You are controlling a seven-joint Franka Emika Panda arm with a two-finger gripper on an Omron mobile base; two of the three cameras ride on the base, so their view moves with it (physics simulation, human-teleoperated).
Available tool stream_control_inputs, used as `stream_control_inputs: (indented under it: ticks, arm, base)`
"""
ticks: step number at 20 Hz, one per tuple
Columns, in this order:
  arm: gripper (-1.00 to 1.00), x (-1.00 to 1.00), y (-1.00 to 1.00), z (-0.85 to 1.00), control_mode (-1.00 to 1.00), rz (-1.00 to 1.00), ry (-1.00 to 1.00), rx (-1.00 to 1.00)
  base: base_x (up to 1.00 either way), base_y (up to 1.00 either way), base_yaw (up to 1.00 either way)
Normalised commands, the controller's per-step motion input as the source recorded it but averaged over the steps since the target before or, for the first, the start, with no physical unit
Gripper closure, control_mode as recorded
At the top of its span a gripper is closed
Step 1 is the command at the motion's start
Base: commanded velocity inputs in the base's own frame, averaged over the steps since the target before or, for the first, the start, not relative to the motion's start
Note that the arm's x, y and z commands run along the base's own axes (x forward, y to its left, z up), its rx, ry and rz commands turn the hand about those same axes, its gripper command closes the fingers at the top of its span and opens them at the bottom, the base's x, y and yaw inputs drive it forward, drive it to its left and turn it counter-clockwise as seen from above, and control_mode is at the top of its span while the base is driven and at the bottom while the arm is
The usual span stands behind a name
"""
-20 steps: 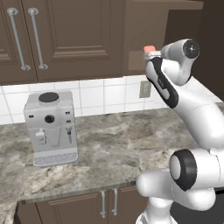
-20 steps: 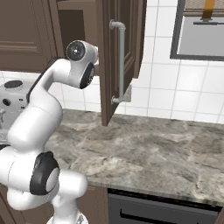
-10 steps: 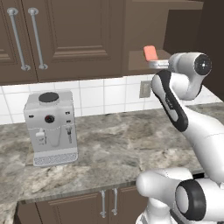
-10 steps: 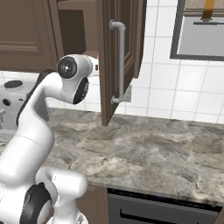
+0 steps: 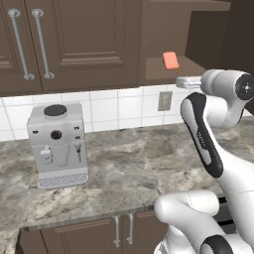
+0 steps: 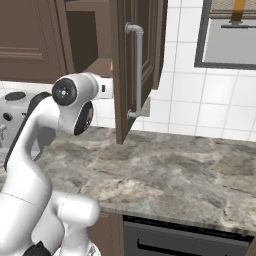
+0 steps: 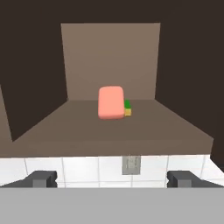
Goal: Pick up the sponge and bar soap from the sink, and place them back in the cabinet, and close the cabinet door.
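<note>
- Arm is pulling back out of the cabinet point(image 5: 163, 34): a second ago the wrist was sitting up by the shelf edge, now it's lower and nearer the base, with the soap point(image 7: 110, 102) left behind on the shelf point(image 7: 109, 127).
- Gripper point(image 7: 111, 178) is standing wide open, holding nothing; the two finger tips point(image 7: 41, 178) are showing far apart at the bottom of the hand view, below the shelf's front edge.
- Soap is standing tilted on end near the middle of the shelf, a bit toward the back wall. In the left base view it's sitting on the shelf just above the wrist.
- Sponge point(image 7: 127, 107) is peeking out just behind and right of the soap; only a sliver of green over yellow is visible. They're looking close or touching, but I can't tell which from this angle.
- So both items are looking stowed; the sink isn't needed any more, by my read.
- Door point(image 6: 134, 70) is hanging open, swung out toward the base on the right side of the opening, long silver handle point(image 6: 137, 70) facing the room.
- Remaining step, as I judge it: getting clear of the shelf, moving round to the outer face of the door and pushing it shut.
- Risk: wrist is sitting between the opening and the door, so swinging the door early would be clipping the arm.
- Coffee machine point(image 5: 57, 144) on the counter point(image 5: 129, 168) at left is well clear of all this.
</note>
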Motion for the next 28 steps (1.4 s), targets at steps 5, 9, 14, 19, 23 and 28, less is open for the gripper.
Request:
stream_control_inputs:
  ticks: [5,9,14,19,23,28]
  arm:
    - [-1.00,-0.49,0.00,0.00,-1.00,0.00,0.00,0.00]
    - [-1.00,-0.45,0.00,0.02,-1.00,0.00,0.00,0.00]
    - [-1.00,-0.40,0.00,0.04,-1.00,0.00,-0.01,0.00]
    - [-1.00,-0.41,0.00,0.00,-1.00,0.00,-0.01,0.00]
    - [-1.00,-0.39,0.00,0.01,-1.00,0.00,0.00,0.00]
    - [-1.00,-0.37,0.01,0.04,-1.00,0.00,0.00,0.00]
  base:
    - [0.00,0.00,0.00]
    - [0.00,0.00,0.00]
    - [0.00,0.00,0.00]
    - [0.00,0.00,0.00]
    - [0.00,0.00,0.00]
    - [0.00,0.00,0.00]
